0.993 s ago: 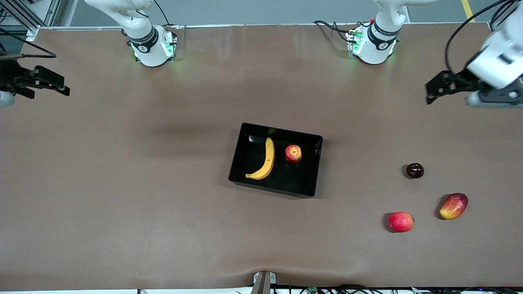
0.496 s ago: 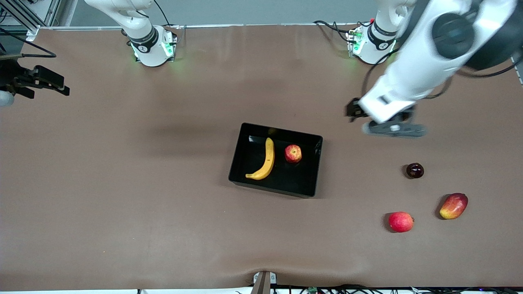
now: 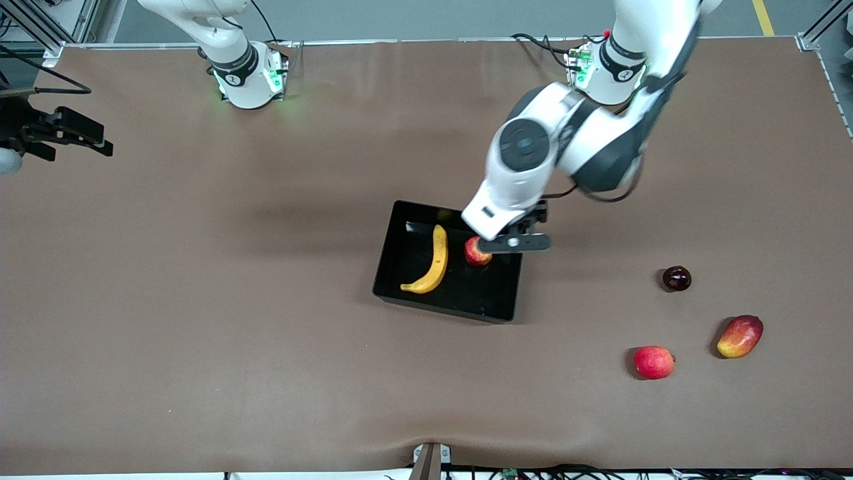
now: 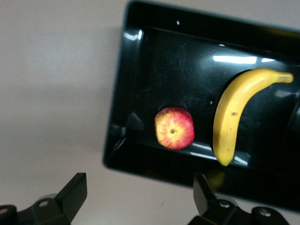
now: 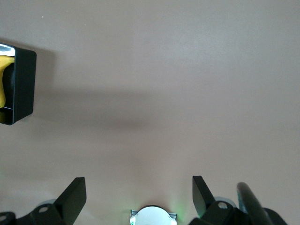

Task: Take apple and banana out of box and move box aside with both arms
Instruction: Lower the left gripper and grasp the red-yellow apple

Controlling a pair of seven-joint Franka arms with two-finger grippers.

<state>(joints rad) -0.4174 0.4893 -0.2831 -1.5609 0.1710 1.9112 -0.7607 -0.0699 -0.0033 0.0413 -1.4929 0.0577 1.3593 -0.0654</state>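
The left gripper (image 4: 138, 199) hangs wide open over the box (image 3: 393, 267), high above the apple (image 3: 474, 254); the banana (image 3: 433, 261) lies beside it. The right gripper (image 5: 138, 197), also spread wide and holding nothing, waits over bare table at the right arm's end.

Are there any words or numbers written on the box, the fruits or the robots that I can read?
None can be read.
The box, banana and apple: no writing shows.
Each robot base wears a dark band with a small white mark, too small to read.
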